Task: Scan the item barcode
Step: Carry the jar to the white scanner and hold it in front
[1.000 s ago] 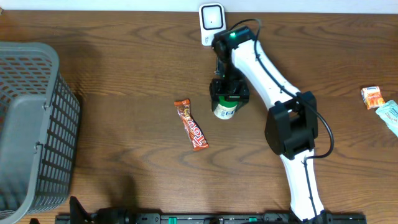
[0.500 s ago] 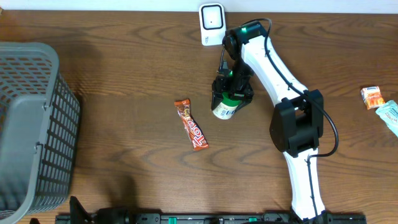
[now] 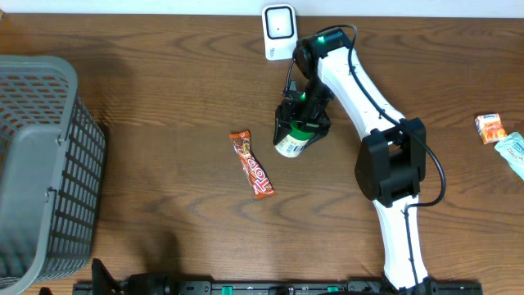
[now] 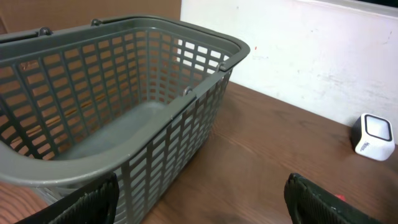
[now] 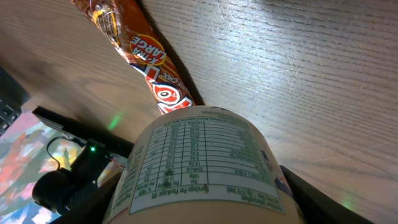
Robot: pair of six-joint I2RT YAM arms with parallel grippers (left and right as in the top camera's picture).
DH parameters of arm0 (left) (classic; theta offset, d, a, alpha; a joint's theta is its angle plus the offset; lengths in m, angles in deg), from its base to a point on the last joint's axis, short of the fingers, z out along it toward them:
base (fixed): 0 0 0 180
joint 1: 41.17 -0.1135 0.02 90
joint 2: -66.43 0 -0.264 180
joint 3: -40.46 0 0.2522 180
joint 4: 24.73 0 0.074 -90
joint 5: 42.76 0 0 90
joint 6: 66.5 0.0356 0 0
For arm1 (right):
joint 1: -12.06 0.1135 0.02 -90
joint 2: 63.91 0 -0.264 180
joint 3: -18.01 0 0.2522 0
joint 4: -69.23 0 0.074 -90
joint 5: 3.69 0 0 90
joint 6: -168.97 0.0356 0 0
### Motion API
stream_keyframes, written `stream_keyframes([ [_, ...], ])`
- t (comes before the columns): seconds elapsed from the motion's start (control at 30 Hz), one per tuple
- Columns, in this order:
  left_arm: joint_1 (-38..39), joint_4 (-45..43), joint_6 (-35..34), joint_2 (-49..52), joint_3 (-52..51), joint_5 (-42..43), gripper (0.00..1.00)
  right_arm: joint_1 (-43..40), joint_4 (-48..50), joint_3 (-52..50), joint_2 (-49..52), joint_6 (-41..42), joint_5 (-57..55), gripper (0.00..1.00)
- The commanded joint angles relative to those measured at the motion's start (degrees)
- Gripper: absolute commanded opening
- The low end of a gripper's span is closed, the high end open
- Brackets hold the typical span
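We have the tub point(image 3: 292, 139) pinched in the right claw point(image 3: 303, 113), whose jaws press on its 2 sides, so the pickup part of the job looks done. The scanner point(image 3: 278, 22) stands beyond the claw, near it but apart. The side of the tub facing the wrist camera shows a nutrition table, with no barcode we can make out. In our judgement the main work is left: find the barcode, turn it toward the scanner's window and bring it close.

A chocolate bar point(image 3: 251, 164) lies on the table point(image 3: 164, 98) just beside the claw, untouched. The left claw point(image 4: 202, 202) is spread and holds nothing. Right in front of it sits the grey basket point(image 4: 124, 162), the 1 container here, and we see nothing in it. A small carton point(image 3: 490, 129) and a pale packet point(image 3: 514, 153) lie well away from the right claw.
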Motion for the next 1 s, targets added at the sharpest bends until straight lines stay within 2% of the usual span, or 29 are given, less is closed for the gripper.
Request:
stream_keyframes([
  [0.0, 0.24, -0.17, -0.04, -0.07, -0.07, 0.74, 0.85, -0.48, -0.20, 1.49, -0.15, -1.07, 1.84, 0.51],
  [0.17, 0.24, -0.17, -0.04, -0.07, -0.07, 0.74, 0.85, -1.81, 2.71, 4.13, -0.15, -0.11, 1.33, 0.51],
  [0.37, 0.24, -0.17, -0.04, -0.07, -0.07, 0.72, 0.85, -5.33, 6.84, 17.35, -0.15, 1.40, 1.16, 0.53],
  [0.47, 0.24, -0.17, -0.04, -0.07, -0.07, 0.74, 0.85, -7.21, 10.82, 25.83, -0.15, 2.27, -3.10, 0.53],
  [0.57, 0.24, -0.17, -0.04, -0.07, -0.07, 0.74, 0.85, -7.82, 19.67, 31.19, -0.15, 2.14, -10.58, 0.52],
  [0.77, 0.24, -0.17, -0.04, -0.07, -0.07, 0.74, 0.85, -6.67, 38.38, 29.16, 0.31, 1.79, -22.97, 0.53],
  [0.97, 0.24, -0.17, -0.04, -0.07, -0.07, 0.74, 0.85, -4.66, 56.00, 20.72, 0.90, 0.20, -24.24, 0.51],
])
